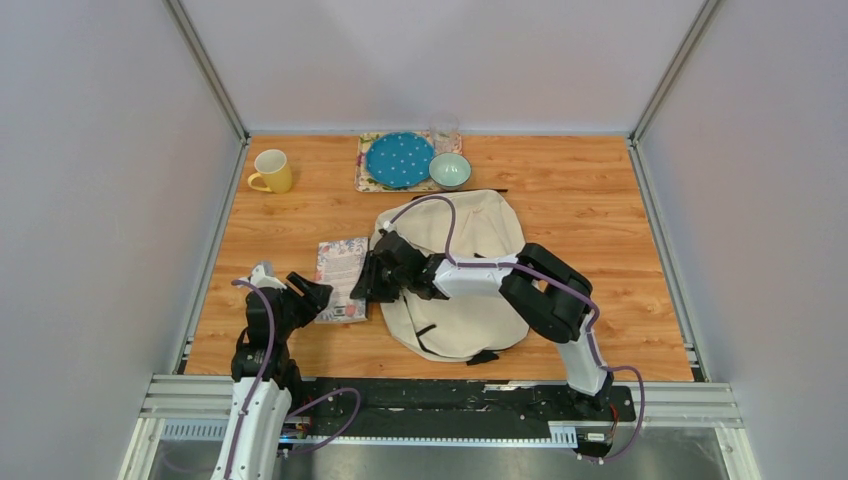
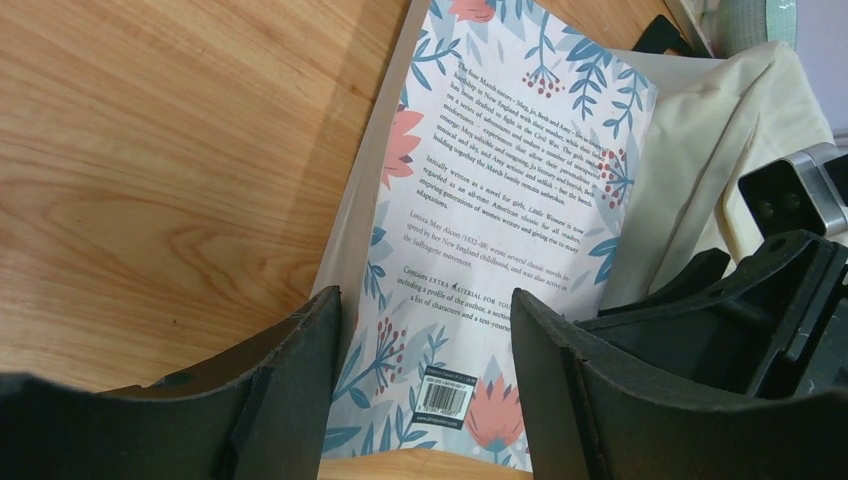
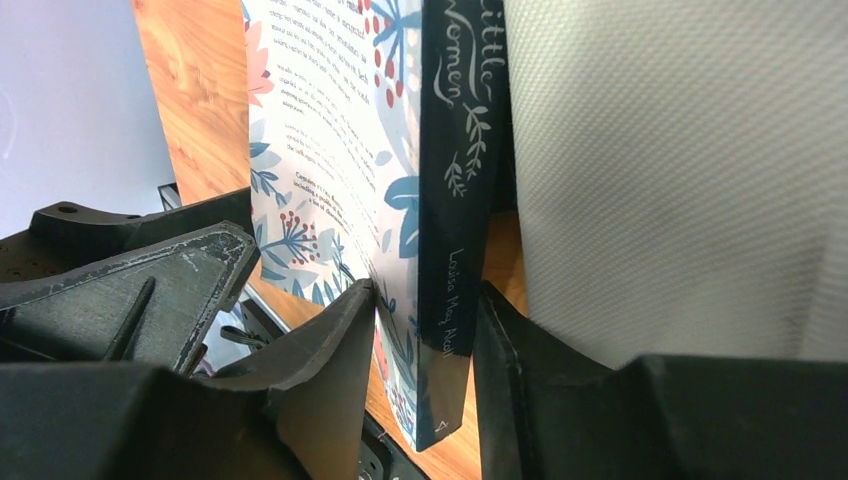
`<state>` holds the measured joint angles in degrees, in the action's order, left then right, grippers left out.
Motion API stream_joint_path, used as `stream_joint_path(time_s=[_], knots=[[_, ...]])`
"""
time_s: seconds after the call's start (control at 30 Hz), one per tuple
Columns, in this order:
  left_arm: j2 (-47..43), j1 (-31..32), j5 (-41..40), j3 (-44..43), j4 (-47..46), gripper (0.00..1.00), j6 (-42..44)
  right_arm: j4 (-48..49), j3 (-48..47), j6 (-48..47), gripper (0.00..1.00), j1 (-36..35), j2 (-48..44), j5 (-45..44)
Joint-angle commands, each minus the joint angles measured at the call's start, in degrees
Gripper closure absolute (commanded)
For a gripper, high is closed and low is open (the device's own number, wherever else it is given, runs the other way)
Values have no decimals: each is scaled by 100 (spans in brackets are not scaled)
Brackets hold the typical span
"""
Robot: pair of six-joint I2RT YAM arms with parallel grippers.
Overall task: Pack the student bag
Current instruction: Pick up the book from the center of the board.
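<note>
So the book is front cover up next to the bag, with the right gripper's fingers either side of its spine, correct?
Not quite. The book is back cover up: the left wrist view shows its blurb and barcode facing the camera. The rest holds: it is next to the student bag, and the right gripper has a finger either side of its spine.

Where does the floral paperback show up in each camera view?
Top external: the book lies left of the bag.
Left wrist: the book fills the centre, the bag at right.
Right wrist: its spine at centre, the bag at right.
Shared landmark: the bag.
</note>
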<state>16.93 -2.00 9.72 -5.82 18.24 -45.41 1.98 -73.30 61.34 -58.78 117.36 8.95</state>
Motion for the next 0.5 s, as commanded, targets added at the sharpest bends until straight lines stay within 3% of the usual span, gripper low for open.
stream_joint_path(time_s=[0.0,0.37,0.47], knots=[[-76,94,1436,512,-31,33,-548,531,-405,-35,58,-318,76,942],[-58,95,1718,530,-93,37,-548,444,-501,-298,57,-318,86,1003],[-76,103,1683,512,-5,36,-504,417,-458,-377,72,-318,7,960]])
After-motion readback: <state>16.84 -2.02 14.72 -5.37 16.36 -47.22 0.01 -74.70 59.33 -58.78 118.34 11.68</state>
